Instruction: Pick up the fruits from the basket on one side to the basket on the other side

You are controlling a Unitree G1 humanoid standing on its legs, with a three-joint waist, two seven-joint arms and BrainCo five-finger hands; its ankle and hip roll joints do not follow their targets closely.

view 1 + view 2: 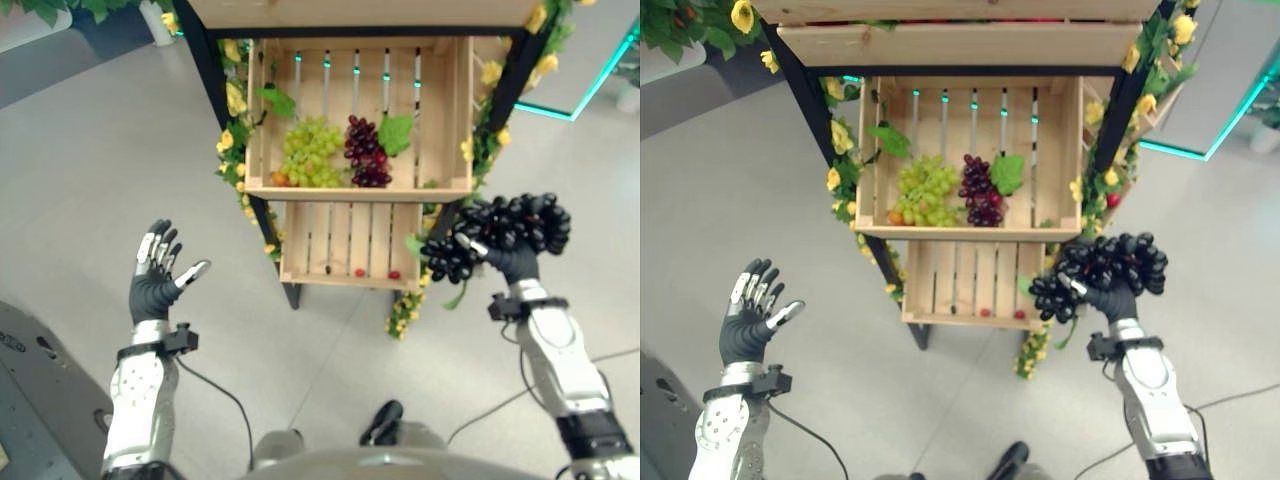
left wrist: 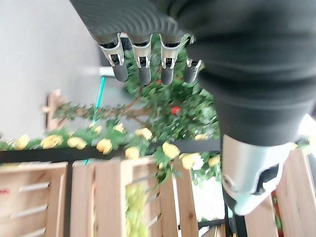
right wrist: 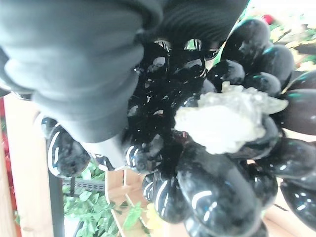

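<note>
left hand (image 1: 155, 275) spread, right hand (image 1: 512, 260) half open

Bright, even light fills the scene, with soft shadows on the pale floor (image 1: 90, 170). White glints sit on the black grapes (image 3: 217, 192), which are blurred up close. The flowers (image 2: 148, 143) behind the left wrist are out of focus.

A glossy black bunch of grapes (image 1: 505, 232) is shown against the pale grey floor (image 1: 90, 170). In the light wooden crate (image 1: 455, 110), a yellow-green bunch (image 1: 310, 152) and a dark purple bunch (image 1: 365, 150) are seen beside green leaves (image 1: 394, 133). The black frame (image 1: 205, 50) is trimmed with yellow flowers (image 1: 234, 98). Small red fruits (image 1: 393, 274) are seen in the lower crate (image 1: 300, 250).
</note>
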